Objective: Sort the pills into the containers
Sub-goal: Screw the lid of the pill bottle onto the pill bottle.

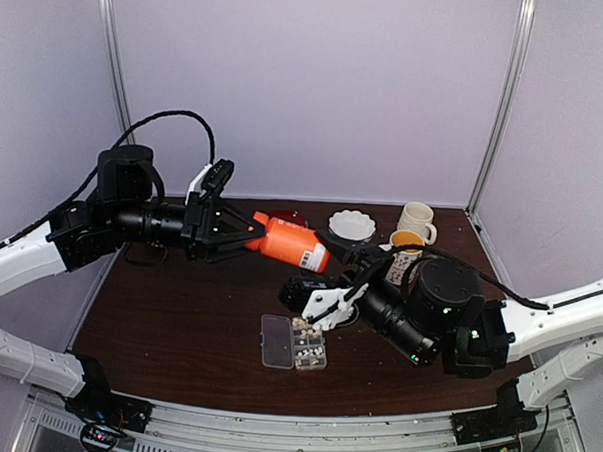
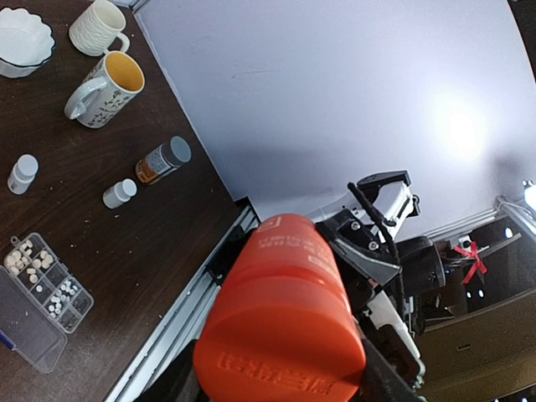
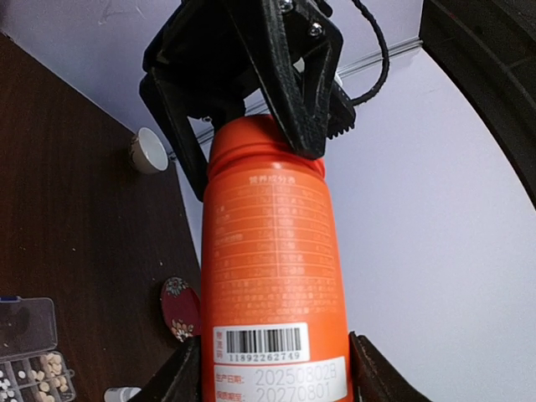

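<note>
Left claw point(image 1: 253, 232) pinches the capped end of an orange bottle point(image 1: 293, 246), one black finger pressed on each side of the neck. The right claw point(image 3: 274, 368) meets it from the opposite side, and its two fingers point(image 3: 180, 373) press against the labelled base end, where a white barcode sticker shows. Between the two claws the bottle hangs clear of the dark wooden table point(image 1: 177, 331), lying roughly level, with its base end tipped slightly down toward the right arm. On the table below the right claw, near the front edge and between the two arms, sits the clear pill box point(image 1: 273, 342). Its hinged lid is laid flat open on the left. Its two rows of small square cells point(image 2: 74, 320) face up, and several of them hold pills point(image 2: 23, 254), beige in some cells and whiter in others. The box is well apart from the raised bottle. Farther back on the table stand a white fluted dish point(image 1: 352, 225), a cream ribbed mug point(image 1: 417, 219) and, just in front of it, a patterned mug with a yellow inside point(image 2: 105, 88). A red patterned disc point(image 3: 180, 310) lies behind the orange bottle. Toward the right side, an amber bottle with a grey cap point(image 2: 163, 159) stands upright near two small white bottles point(image 2: 23, 173).
</note>
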Controlling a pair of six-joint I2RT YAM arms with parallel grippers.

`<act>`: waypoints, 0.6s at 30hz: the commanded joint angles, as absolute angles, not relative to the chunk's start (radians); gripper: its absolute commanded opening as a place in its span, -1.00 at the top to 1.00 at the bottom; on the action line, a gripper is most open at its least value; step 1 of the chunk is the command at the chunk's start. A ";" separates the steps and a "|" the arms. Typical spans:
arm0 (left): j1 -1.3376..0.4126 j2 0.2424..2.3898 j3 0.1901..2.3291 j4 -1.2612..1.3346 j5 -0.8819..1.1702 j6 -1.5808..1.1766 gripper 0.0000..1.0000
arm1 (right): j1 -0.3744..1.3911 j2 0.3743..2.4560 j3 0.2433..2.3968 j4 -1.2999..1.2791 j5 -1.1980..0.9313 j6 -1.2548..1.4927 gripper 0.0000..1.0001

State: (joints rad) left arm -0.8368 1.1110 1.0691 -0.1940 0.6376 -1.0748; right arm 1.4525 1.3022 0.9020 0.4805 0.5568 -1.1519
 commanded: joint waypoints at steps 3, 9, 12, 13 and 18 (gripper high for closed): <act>-0.874 1.182 1.090 -0.153 0.752 -0.797 0.94 | 1.357 1.226 1.063 0.199 -0.066 -0.727 1.00; -0.905 1.172 1.119 -0.215 0.777 -0.295 0.93 | 1.203 1.246 1.169 0.105 -0.566 -0.369 1.00; -0.907 1.163 1.123 -0.280 0.913 0.125 0.95 | 1.147 1.272 1.204 0.097 -0.770 -0.225 1.00; -0.909 1.161 1.142 -0.356 0.886 0.262 0.96 | 1.136 1.280 1.212 0.096 -0.805 -0.184 1.00; -0.910 1.180 1.261 -0.654 0.756 0.909 1.00 | 1.092 1.303 1.210 0.165 -0.945 0.063 1.00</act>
State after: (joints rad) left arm -0.8516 1.1065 1.1969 -0.4019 0.7643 0.2207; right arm 1.0760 1.2594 1.1561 -0.0631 -0.5632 -0.2153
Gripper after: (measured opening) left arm 0.528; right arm 0.528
